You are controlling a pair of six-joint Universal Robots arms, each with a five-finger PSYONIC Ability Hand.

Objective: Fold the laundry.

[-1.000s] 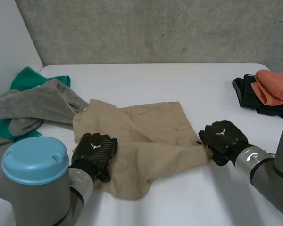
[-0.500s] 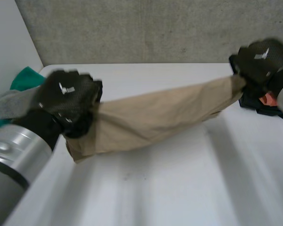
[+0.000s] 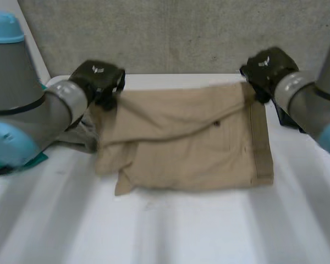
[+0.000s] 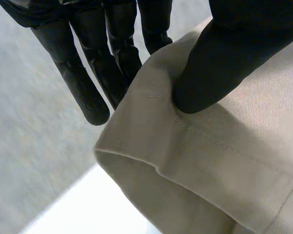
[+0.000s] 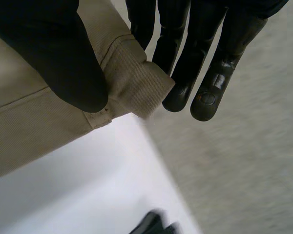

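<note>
Stretched into a broad band in mid-air a moment ago, the tan cotton shorts [image 3: 187, 137] now hang spread wide over the far side of the white counter [image 3: 181, 236], with the left hand [image 3: 97, 81] and right hand [image 3: 265, 69] each pinching an upper corner between thumb and fingers, which looks ready for laying flat.

You have no legible text, number or brand here. The small white mark on the back of the left robot hand [image 3: 97, 77] and of the right robot hand [image 3: 267, 69] is too small to read.
</note>
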